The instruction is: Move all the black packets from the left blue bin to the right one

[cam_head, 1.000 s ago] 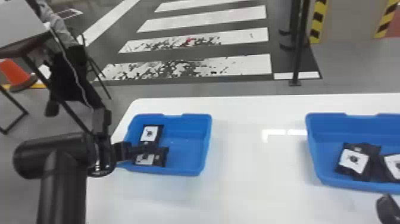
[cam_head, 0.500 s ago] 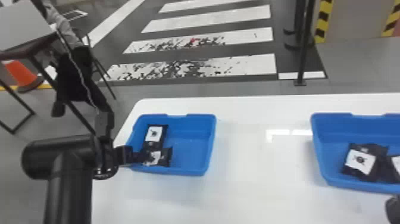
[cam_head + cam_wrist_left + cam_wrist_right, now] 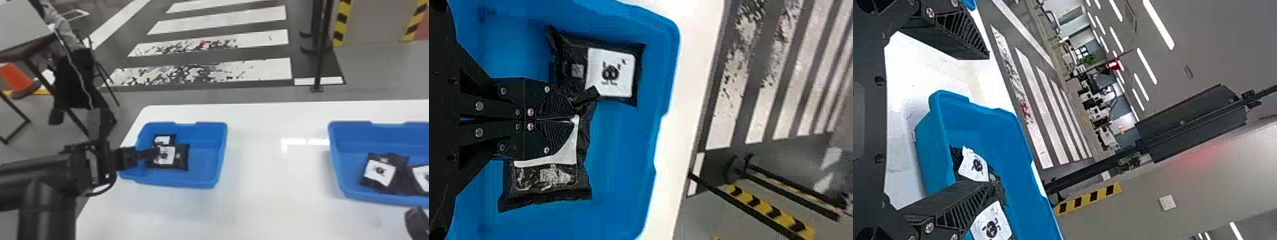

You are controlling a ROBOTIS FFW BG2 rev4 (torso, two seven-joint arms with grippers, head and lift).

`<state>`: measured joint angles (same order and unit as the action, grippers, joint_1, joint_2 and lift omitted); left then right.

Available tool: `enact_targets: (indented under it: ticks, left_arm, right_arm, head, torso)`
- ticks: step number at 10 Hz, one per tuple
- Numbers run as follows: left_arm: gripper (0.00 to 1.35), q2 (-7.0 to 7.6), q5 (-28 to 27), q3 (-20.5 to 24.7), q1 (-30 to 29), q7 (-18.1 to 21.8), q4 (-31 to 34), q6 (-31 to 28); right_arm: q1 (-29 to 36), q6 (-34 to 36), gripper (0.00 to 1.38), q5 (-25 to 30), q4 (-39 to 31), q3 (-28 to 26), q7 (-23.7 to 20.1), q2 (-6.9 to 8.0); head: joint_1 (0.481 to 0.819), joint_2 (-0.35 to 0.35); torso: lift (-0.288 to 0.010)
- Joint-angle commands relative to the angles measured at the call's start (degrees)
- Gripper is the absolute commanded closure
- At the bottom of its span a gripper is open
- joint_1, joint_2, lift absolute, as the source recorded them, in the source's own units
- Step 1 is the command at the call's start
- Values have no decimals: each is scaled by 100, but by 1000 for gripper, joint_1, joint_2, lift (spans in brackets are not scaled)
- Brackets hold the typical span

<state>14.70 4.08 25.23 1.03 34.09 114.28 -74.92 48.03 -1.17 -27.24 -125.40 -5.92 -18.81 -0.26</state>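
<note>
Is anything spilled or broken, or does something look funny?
I see nothing spilled or broken on the table: the black packets are in the left bin and right bin. The one odd bit is behind it: the nearest white floor stripes look patchy, with dark spots, perhaps worn paint.

The place seems to be an indoor laboratory or test hall: it has crosswalk stripes [image 3: 261, 68] on the grey floor [image 3: 376, 70], an orange cone [image 3: 16, 78] and long ceiling lights [image 3: 1158, 24].
</note>
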Motion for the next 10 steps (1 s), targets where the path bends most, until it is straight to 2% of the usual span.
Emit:
enact_targets:
  ticks: [1,3,4,6,7,8,9,10]
  left_arm:
    - [1202,-20,654,-21,-271,1,672,165]
    - [1202,-161,1454,-329,-595,1,1122,728]
    - [1202,-231,1568,-501,-651,1,1178,798]
    - [1188,-266,1271,-604,-665,-17,1178,686]
    - [927,-292,1248,-432,-721,-52,1178,686]
    - [561,-328,1043,-272,-679,-61,1178,587]
    - [358,-319,837,-158,-623,-78,1150,447]
    - [269,-319,609,-67,-553,-105,1080,306]
  right_arm:
    - [-22,32,133,-53,-95,32,-35,31]
    - [-275,524,133,-156,-208,89,-413,31]
    - [-415,637,133,-213,-166,158,-563,31]
    - [-514,651,133,-327,-95,226,-651,31]
    - [-486,693,133,-350,-95,226,-651,31]
    - [-472,707,133,-384,-95,226,-651,31]
    - [-472,763,133,-384,-67,226,-651,31]
    - [-472,777,133,-384,-67,238,-651,31]
  head:
    - [695,254]
    - [695,202]
    - [695,166]
    - [695,129]
    - [695,127]
    - [695,140]
    - [695,164]
    - [695,195]
  torso:
    - [-140]
    - [-140]
    - [-140]
    - [-140]
    - [-140]
    - [-140]
    - [-140]
    - [-140]
